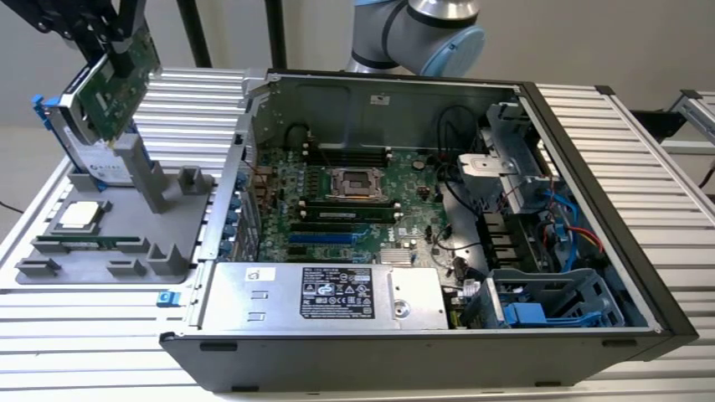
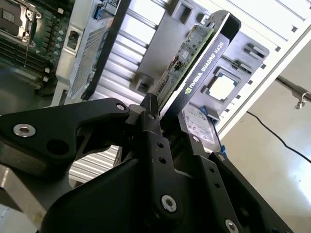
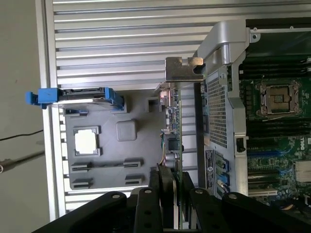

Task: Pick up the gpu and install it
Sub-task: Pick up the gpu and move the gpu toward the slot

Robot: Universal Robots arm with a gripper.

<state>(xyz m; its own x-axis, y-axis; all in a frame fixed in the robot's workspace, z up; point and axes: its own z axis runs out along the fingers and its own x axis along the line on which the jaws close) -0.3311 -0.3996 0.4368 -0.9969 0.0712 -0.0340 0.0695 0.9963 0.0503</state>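
Fingers [image 3: 146, 206] clamp the gpu [image 1: 120, 75], tilted above the tray [image 1: 84, 272] at ten o'clock from the case [image 1: 447, 352]. The gripped edge is hidden.

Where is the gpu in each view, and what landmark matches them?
Exterior view: gpu at the exterior view's left, raised above the grey tray, clamped in the gripper.
Second wrist view: gpu edge-on, rising from the gripper.
First wrist view: gpu edge-on beside the computer case.
Shared landmark: processor chip in the tray.
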